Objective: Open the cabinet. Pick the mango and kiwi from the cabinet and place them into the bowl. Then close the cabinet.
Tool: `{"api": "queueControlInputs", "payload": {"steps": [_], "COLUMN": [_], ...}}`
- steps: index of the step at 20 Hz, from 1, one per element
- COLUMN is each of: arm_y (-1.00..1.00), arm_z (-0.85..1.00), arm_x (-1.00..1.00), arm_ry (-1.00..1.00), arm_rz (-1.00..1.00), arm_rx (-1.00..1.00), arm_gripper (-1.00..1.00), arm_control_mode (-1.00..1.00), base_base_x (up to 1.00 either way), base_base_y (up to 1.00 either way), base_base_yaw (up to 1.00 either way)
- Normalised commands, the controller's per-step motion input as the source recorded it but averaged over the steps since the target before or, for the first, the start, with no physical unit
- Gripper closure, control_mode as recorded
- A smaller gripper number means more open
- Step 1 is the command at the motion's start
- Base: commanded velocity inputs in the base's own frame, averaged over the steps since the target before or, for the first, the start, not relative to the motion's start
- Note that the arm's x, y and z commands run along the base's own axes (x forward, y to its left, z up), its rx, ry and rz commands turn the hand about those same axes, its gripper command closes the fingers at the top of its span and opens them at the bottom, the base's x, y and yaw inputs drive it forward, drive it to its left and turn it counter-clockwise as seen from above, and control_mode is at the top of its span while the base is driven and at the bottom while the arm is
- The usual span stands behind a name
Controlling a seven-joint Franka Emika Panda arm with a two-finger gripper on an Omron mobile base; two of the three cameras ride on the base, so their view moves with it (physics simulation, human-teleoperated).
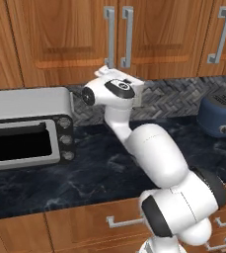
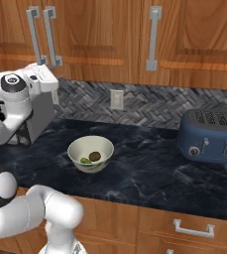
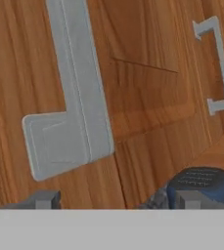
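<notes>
- Claw, in the hand view, stands with its two dark tips wide apart at the bottom and nothing between them. A grey bar handle of the cabinet lies just above the left tip, close to the camera, its foot flat against the reddish-brown door. Further right a second handle sits on the neighbouring door, and the top of a blue toaster shows behind the right tip.
- Left base view: the white arm rises from the lower right and bends up so that the hand is just under the lower edge of the cabinet, right below the paired handles at the middle. Both doors are shut. The claw itself is hidden behind the hand here, so I cannot tell its spread from this side. A silver toaster oven stands on the dark marbled surface at the left, and the toaster stands at the right.
- Right base view: the hand is at the left, just below the paired handles of the closed cabinet. The off-white bowl sits on the surface, well apart from the hand. Inside it lie the dark brown kiwi and, beside it, the green mango. The toaster stands at the right under the backsplash.
</notes>
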Motion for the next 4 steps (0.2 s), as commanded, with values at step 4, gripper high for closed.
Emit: {"api": "queueControlInputs", "payload": {"steps": [4], "arm_y": [-0.28], "arm_z": [-0.37], "arm_x": [1.00], "arm_ry": [0.09], "arm_rz": [0.00], "arm_rx": [0.00], "arm_gripper": [-1.00], "arm_control_mode": [-1.00], "base_base_x": [0.00], "base_base_y": [0.00], "base_base_yaw": [0.00]}}
